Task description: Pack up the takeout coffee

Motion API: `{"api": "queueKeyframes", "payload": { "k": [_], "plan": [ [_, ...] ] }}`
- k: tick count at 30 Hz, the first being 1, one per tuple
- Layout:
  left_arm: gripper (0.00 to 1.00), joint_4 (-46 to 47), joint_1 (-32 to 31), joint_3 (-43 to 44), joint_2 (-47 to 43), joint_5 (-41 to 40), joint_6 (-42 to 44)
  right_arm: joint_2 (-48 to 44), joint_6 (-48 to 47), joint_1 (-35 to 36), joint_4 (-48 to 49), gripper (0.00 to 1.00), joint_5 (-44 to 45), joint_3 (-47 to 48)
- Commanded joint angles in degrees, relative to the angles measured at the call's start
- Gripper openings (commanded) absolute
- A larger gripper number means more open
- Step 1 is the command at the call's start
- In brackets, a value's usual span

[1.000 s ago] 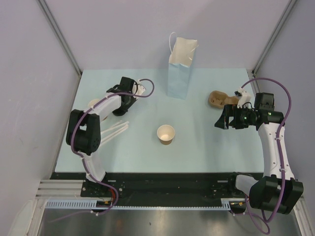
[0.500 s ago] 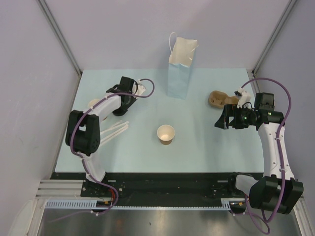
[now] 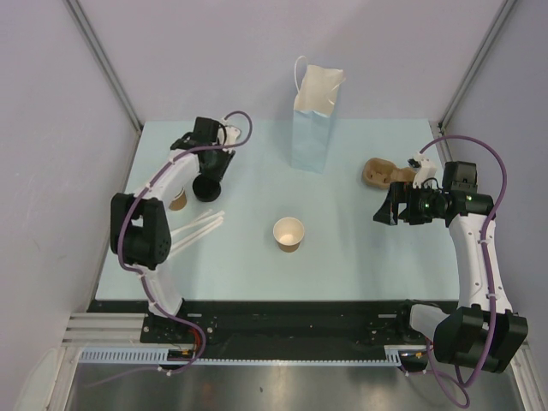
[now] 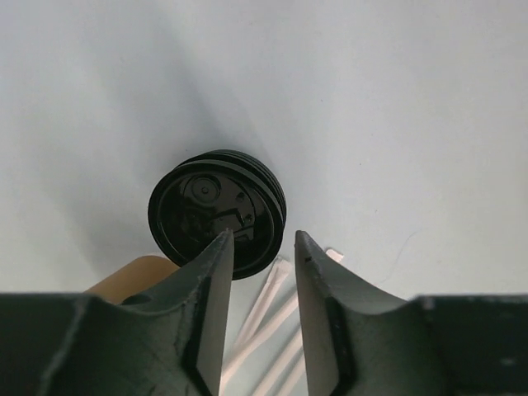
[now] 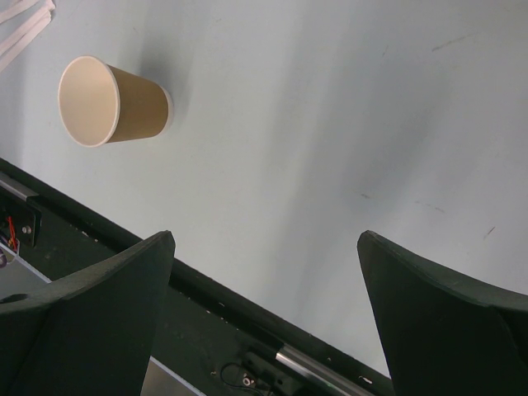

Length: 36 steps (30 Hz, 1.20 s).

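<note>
Left pincer [image 4: 260, 239] is now hanging part-open and empty, having risen off the black lids [image 4: 217, 213], so no lid is being carried yet. Nearer, the coffee cup [image 3: 289, 234] is standing unlidded mid-way across the worktop [image 3: 360, 265]; right pincer [image 5: 266, 239] is gaping wide, empty; far back, the paper bag [image 3: 312, 128] is waiting, unblocked.

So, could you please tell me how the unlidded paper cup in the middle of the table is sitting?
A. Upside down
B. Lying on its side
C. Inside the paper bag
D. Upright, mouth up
D: the top view looks straight down into the cup's cream inside, its round rim facing up, and it stands on the table, apart from the paper bag.
</note>
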Motion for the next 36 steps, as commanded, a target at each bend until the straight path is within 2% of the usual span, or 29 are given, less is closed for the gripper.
{"api": "queueKeyframes", "payload": {
  "k": [1, 6, 14, 36],
  "plan": [
    [0.43, -2.4, 3.51, 3.28, 2.17, 6.04, -11.13, -0.59, -0.1, -0.09, 1.26, 1.0, -0.95, -0.01],
    [0.45, -1.27, 4.58, 2.23, 3.67, 6.75, -16.41, -0.59, -0.01, -0.09, 1.18, 1.0, -0.87, -0.01],
    [0.43, 1.2, 4.58, 1.26, 5.25, 2.8, -21.33, -0.24, 0.08, -0.09, 1.26, 1.0, -0.87, -0.01],
    [0.41, 2.87, 4.49, 2.14, 8.32, 1.65, -21.69, 0.11, 0.08, -0.18, 1.35, 1.0, -0.87, -0.01]
  ]
}}
